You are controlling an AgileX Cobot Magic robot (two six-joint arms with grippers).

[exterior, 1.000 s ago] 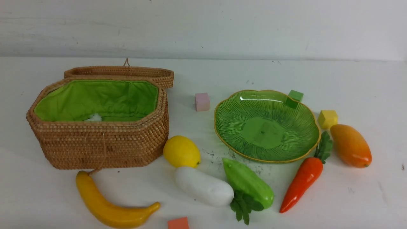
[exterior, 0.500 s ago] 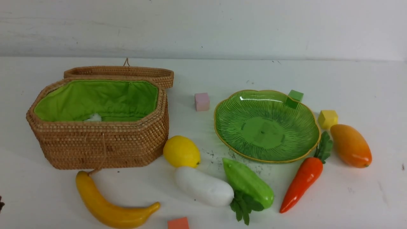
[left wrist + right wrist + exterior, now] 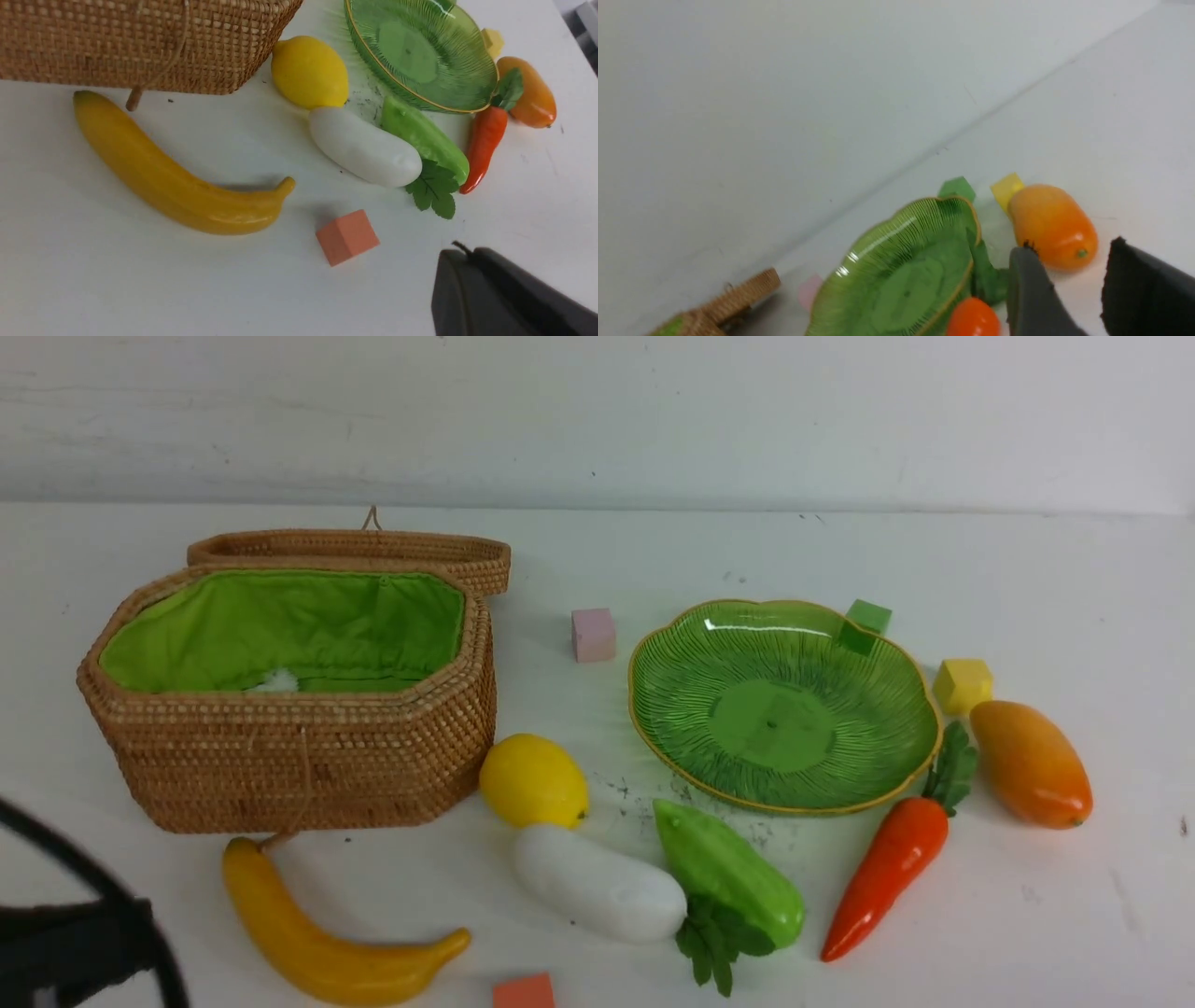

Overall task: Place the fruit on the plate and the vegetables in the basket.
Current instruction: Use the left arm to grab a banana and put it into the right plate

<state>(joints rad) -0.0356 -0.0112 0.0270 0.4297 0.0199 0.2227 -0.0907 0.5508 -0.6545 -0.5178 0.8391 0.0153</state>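
The banana (image 3: pixel 317 943), lemon (image 3: pixel 532 780) and mango (image 3: pixel 1030 763) lie on the table. So do the white radish (image 3: pixel 597 885), green gourd (image 3: pixel 728 873) and carrot (image 3: pixel 887 863). The green plate (image 3: pixel 784 705) holds nothing. The wicker basket (image 3: pixel 299 765) stands open at the left. My left arm (image 3: pixel 75 933) shows blurred at the front left. In the left wrist view my left gripper (image 3: pixel 460 254) is shut and empty, near the banana (image 3: pixel 173 186). My right gripper (image 3: pixel 1071 252) is open and empty, raised well short of the mango (image 3: pixel 1050 226) and carrot (image 3: pixel 971 319).
Foam cubes lie about: pink (image 3: pixel 594 635) left of the plate, green (image 3: pixel 864 621) behind it, yellow (image 3: pixel 962 684) by the mango, orange (image 3: pixel 523 992) at the front edge. The basket's lid (image 3: pixel 355 546) lies open behind it. Something small and white (image 3: pixel 275 681) lies inside.
My left arm has come into the front view at the bottom left. None of the fruit, vegetables or cubes has moved.
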